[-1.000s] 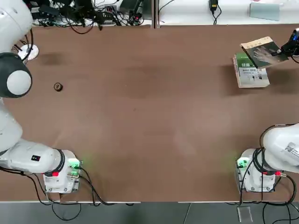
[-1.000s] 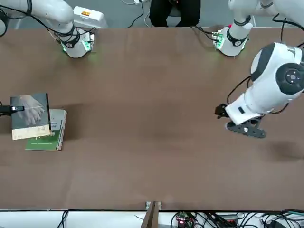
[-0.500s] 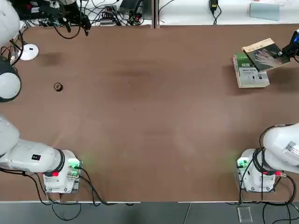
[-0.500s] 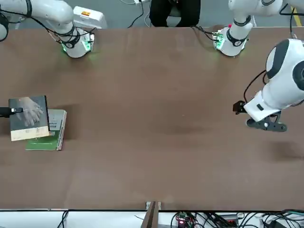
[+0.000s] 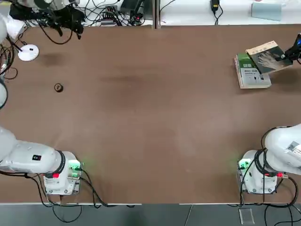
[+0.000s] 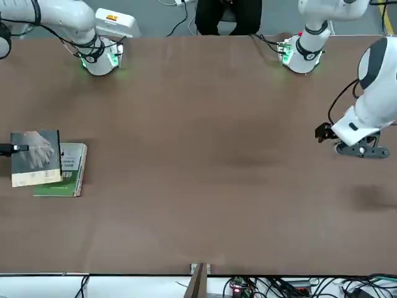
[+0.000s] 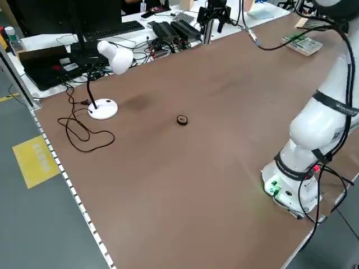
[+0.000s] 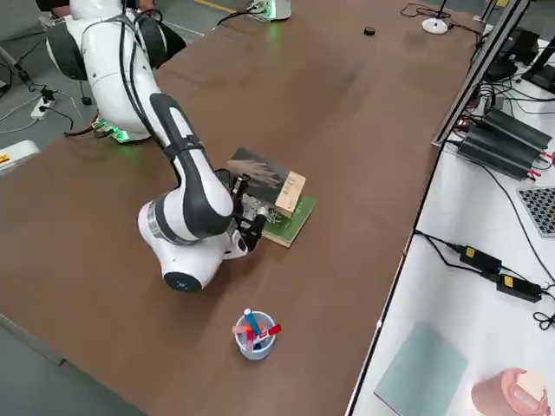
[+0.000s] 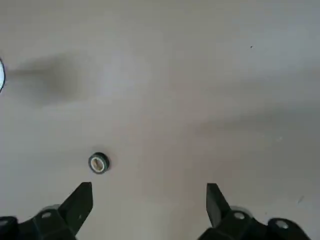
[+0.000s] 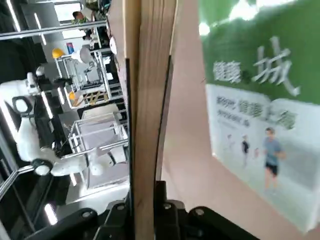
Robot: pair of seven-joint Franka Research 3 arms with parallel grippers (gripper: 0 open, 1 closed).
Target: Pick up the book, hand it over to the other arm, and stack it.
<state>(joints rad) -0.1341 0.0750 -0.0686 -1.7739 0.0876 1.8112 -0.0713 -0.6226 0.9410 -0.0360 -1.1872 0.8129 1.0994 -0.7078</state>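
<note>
The book [image 5: 269,57], dark-covered with a pale hand and a tan strip, hangs tilted at the table's far right. It partly overlaps the thicker green-and-white book [image 5: 252,72] lying below it. My right gripper [image 5: 294,49] is shut on the book's outer edge. In the front view the book [image 6: 35,158] sits at the left with the gripper [image 6: 11,149] beside it. The right wrist view shows the book's page edge [image 10: 148,95] clamped between the fingers. My left gripper [image 9: 148,200] hovers open and empty over the table's far left part, also seen in the front view [image 6: 350,144].
A small tape roll [image 5: 58,87] lies on the left half of the table, with a white desk lamp base [image 5: 28,52] behind it. A cup of pens [image 8: 254,334] stands near the right edge. Cables and power strips [image 5: 108,14] line the far edge.
The right gripper has shifted the book slightly outward and lower, over the green-and-white book. The left arm has swung away toward the far left corner, its gripper still open.
</note>
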